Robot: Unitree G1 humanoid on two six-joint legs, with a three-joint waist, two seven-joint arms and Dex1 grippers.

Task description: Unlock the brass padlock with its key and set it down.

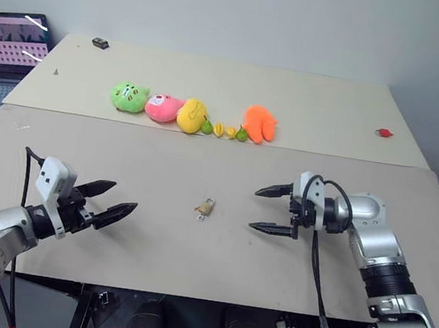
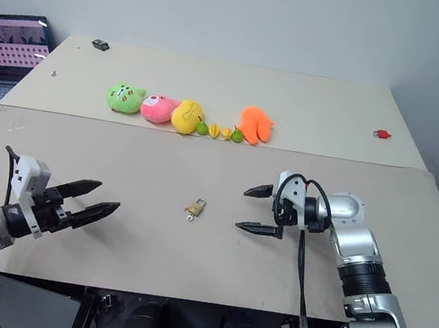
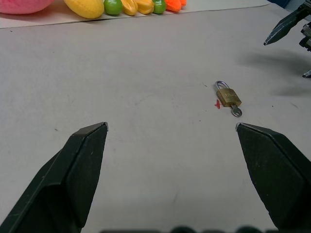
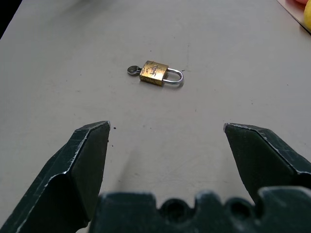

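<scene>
Two grippers – left gripper (image 1: 111, 200) and right gripper (image 1: 272, 210) – stand fully spread and empty above the table (image 1: 190, 265). One brass padlock (image 4: 154, 73), one key (image 4: 131, 71) inserted, lies flat between them, nearer the table's front edge. Behind, along the board seam – four plush toys (image 1: 194, 114).

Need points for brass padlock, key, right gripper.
brass padlock (image 4: 154, 73), right wrist view, on the brass body.
key (image 4: 131, 71), right wrist view, on the round head sticking out of the body.
right gripper (image 1: 268, 209), left eye view, midway between its open fingertips.
</scene>
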